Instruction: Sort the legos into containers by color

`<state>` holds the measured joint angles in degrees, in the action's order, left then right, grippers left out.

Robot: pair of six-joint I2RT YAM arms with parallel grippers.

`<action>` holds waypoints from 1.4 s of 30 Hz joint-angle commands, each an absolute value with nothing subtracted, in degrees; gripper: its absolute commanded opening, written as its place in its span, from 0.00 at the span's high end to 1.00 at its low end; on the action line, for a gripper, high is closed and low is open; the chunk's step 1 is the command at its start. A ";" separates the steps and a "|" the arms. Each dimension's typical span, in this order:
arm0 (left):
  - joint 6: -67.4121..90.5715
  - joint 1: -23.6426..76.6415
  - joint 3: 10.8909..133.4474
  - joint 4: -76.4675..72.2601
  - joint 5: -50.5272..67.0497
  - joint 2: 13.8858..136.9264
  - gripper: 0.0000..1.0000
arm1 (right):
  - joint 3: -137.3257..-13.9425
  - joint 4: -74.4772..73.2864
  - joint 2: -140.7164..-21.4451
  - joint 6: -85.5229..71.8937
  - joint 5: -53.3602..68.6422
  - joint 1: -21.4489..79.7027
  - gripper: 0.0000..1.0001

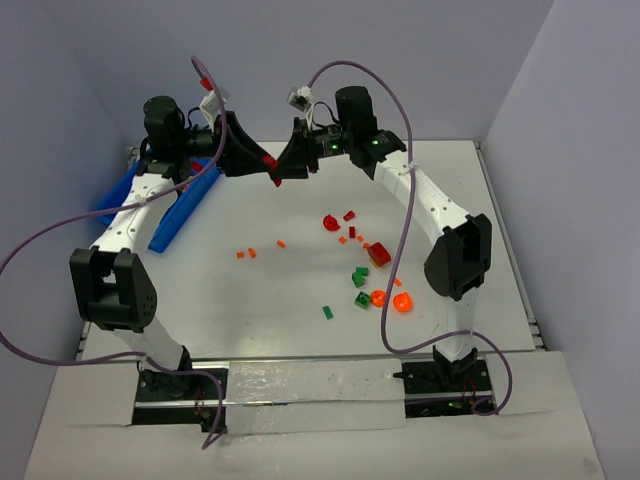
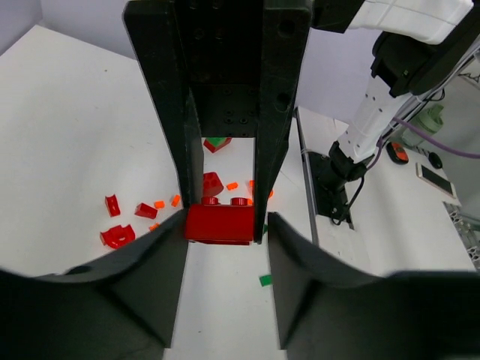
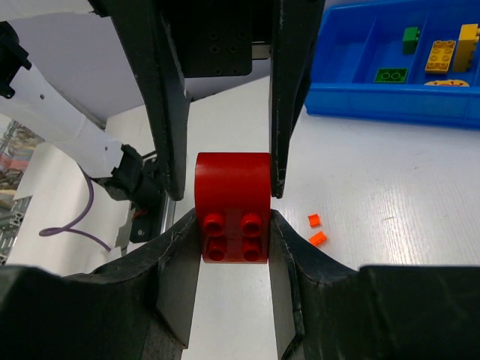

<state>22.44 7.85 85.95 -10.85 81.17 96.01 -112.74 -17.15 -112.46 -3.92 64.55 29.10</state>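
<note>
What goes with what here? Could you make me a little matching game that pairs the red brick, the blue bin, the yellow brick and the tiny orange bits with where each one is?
Things:
1. red brick
2. blue bin
3. yellow brick
4. tiny orange bits

Places:
A. lying loose on the white table
B. inside a compartment of the bin
C. clamped between the right fingers, up in the air
D. at the far-left side of the table

Pairs: 1-C, 2-D, 3-B, 4-A
</note>
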 commanded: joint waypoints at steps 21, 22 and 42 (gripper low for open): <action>9.40 -3.66 99.41 12.09 63.49 101.96 1.00 | -108.02 -20.33 -107.67 -0.36 56.78 24.95 0.00; 7.19 -5.02 101.27 13.57 59.98 103.06 1.00 | -107.32 -21.12 -107.32 0.98 56.08 24.49 0.00; -4.13 -11.60 113.75 1.82 9.40 126.86 1.00 | -102.13 -27.51 -104.59 10.22 46.29 18.81 0.00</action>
